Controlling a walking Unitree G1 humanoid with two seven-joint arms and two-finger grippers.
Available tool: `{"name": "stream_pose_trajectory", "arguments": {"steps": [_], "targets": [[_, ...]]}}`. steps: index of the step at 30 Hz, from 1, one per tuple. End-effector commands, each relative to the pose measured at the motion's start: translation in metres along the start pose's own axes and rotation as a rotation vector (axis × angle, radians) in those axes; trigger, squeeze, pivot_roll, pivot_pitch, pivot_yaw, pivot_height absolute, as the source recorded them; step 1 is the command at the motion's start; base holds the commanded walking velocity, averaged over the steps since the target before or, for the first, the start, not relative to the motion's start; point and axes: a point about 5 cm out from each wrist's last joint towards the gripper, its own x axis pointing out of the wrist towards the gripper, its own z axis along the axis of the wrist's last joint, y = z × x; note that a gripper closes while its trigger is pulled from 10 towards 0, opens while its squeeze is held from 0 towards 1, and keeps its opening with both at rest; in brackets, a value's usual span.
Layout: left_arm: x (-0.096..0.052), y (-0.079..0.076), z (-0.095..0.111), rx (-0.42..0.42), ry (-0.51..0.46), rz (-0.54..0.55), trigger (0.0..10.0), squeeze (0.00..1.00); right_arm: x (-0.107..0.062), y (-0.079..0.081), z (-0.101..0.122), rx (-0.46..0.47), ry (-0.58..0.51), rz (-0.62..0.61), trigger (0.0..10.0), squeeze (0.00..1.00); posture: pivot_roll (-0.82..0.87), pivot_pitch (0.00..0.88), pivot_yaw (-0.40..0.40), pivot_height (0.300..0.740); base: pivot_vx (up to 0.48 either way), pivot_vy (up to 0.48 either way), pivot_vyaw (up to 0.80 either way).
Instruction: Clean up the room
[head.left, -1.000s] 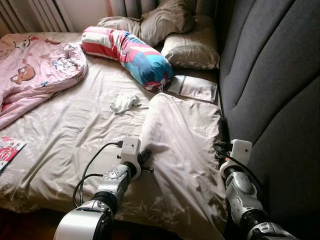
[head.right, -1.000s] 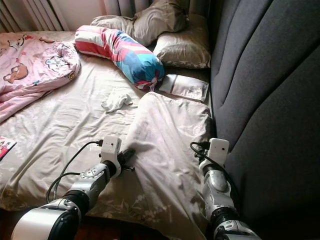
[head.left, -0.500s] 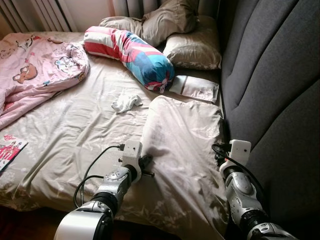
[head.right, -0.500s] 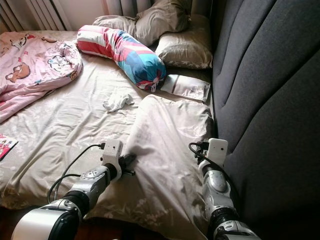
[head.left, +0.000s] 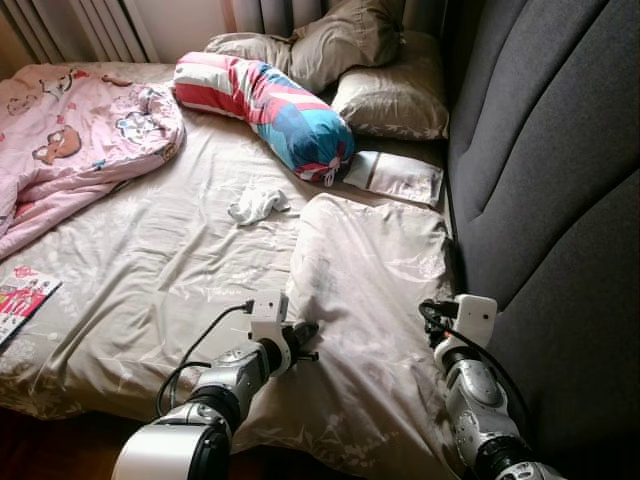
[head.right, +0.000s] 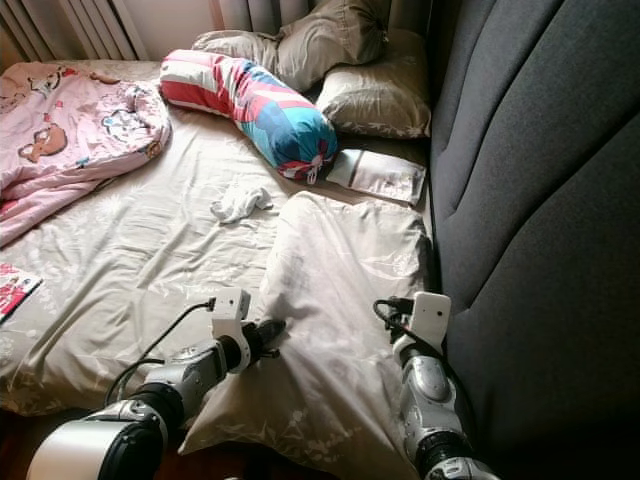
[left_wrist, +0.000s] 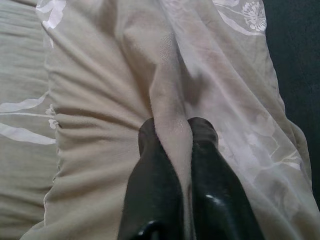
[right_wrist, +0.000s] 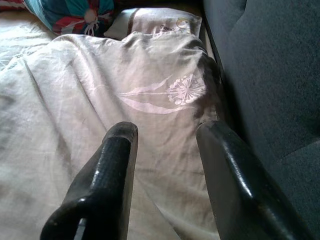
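Beige pillow (head.left: 370, 290) lies on the bed (head.left: 150, 260) beside the headboard (head.left: 540, 180). Left hand (left_wrist: 174, 131) pinches a fold of it. Right hand (right_wrist: 162, 132) hovers spread.

Daylit bedroom: bed (head.left: 150, 290) against a dark grey padded headboard (head.left: 545, 170), curtains (head.left: 60, 25) behind its far side, dark floor (head.left: 40, 445) along the near edge.

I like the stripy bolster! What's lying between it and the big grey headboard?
In the eye views, a flat whitish packet lies on the sheet between the bolster and the headboard.
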Motion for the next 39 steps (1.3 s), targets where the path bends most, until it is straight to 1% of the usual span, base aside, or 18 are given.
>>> {"name": "stream_pose_trajectory", "arguments": {"steps": [1, 8, 11, 14, 15, 16, 17, 19, 20, 24, 26, 27, 29, 33, 36, 39], "targets": [[0.000, -0.003, -0.006, -0.010, 0.013, -0.032, 10.0, 1.00, -0.004, 0.001, -0.007, -0.001, 0.018, 0.002, 10.0, 0.00, -0.11, 0.307, 0.064, 0.740, 0.000, 0.000, 0.00], [0.000, -0.002, -0.006, -0.008, 0.014, -0.027, 10.0, 1.00, -0.005, 0.002, -0.008, 0.000, 0.016, 0.004, 10.0, 0.00, -0.11, 0.301, 0.064, 0.740, 0.000, 0.000, 0.00], [-0.001, 0.000, -0.006, 0.013, 0.010, -0.012, 10.0, 1.00, -0.006, 0.003, -0.010, 0.001, 0.019, 0.006, 10.0, 0.00, -0.11, 0.295, 0.062, 0.740, 0.000, 0.000, 0.00], [-0.005, 0.010, -0.001, 0.061, -0.037, 0.045, 10.0, 1.00, -0.007, 0.005, -0.011, 0.005, 0.014, 0.010, 10.0, 0.00, -0.12, 0.280, 0.057, 0.740, 0.000, 0.000, 0.00], [-0.009, 0.016, 0.004, 0.097, -0.089, 0.087, 10.0, 1.00, -0.009, 0.004, -0.012, 0.009, 0.009, 0.008, 10.0, 0.00, -0.12, 0.273, 0.056, 0.740, 0.000, 0.000, 0.00], [-0.011, 0.019, 0.006, 0.108, -0.116, 0.104, 10.0, 0.52, -0.010, 0.003, -0.013, 0.012, 0.006, 0.007, 10.0, 0.00, -0.11, 0.267, 0.054, 0.740, 0.000, 0.000, 0.00], [-0.013, 0.021, 0.008, 0.116, -0.141, 0.115, 10.0, 0.00, -0.011, 0.002, -0.014, 0.014, 0.002, 0.006, 10.0, 0.00, -0.11, 0.264, 0.053, 0.740, 0.000, 0.000, 0.00], [-0.018, 0.027, 0.010, 0.167, -0.190, 0.144, 10.0, 0.00, -0.015, -0.001, -0.017, 0.018, -0.004, 0.001, 10.0, 0.00, -0.11, 0.255, 0.052, 0.740, 0.000, 0.000, 0.00], [-0.021, 0.030, 0.010, 0.178, -0.210, 0.161, 10.0, 0.00, -0.018, -0.003, -0.019, 0.019, -0.005, -0.004, 10.0, 0.00, -0.10, 0.248, 0.052, 0.740, 0.000, 0.000, 0.00], [-0.037, 0.044, 0.005, 0.195, -0.293, 0.227, 10.0, 0.00, -0.030, -0.011, -0.030, 0.022, -0.007, -0.022, 10.0, 0.00, -0.10, 0.231, 0.049, 0.740, 0.000, 0.000, 0.00], [-0.044, 0.050, 0.000, 0.191, -0.321, 0.264, 10.0, 0.00, -0.036, -0.014, -0.034, 0.028, -0.002, -0.035, 10.0, 0.00, -0.09, 0.225, 0.049, 0.740, 0.000, 0.000, 0.00], [-0.050, 0.053, -0.006, 0.201, -0.330, 0.285, 10.0, 0.00, -0.041, -0.017, -0.039, 0.025, 0.007, -0.043, 10.0, 0.00, -0.10, 0.223, 0.049, 0.740, 0.000, 0.000, 0.00], [-0.054, 0.055, -0.015, 0.217, -0.316, 0.305, 10.0, 0.00, -0.046, -0.019, -0.044, 0.023, 0.019, -0.048, 10.0, 0.00, -0.10, 0.220, 0.048, 0.740, 0.000, 0.000, 0.00], [-0.059, 0.058, -0.037, 0.179, -0.260, 0.343, 10.0, 0.00, -0.052, -0.021, -0.050, 0.015, 0.038, -0.053, 10.0, 0.00, -0.10, 0.214, 0.048, 0.740, 0.000, 0.000, 0.00], [-0.061, 0.058, -0.040, 0.166, -0.255, 0.362, 10.0, 0.00, -0.052, -0.021, -0.050, 0.017, 0.041, -0.053, 10.0, 0.00, -0.09, 0.210, 0.048, 0.740, 0.000, 0.176, 0.00], [-0.060, 0.057, -0.038, 0.166, -0.265, 0.364, 10.0, 0.00, -0.050, -0.019, -0.047, 0.013, 0.035, -0.040, 10.0, 0.00, -0.09, 0.204, 0.048, 0.740, 0.000, 0.112, 0.00]]}}
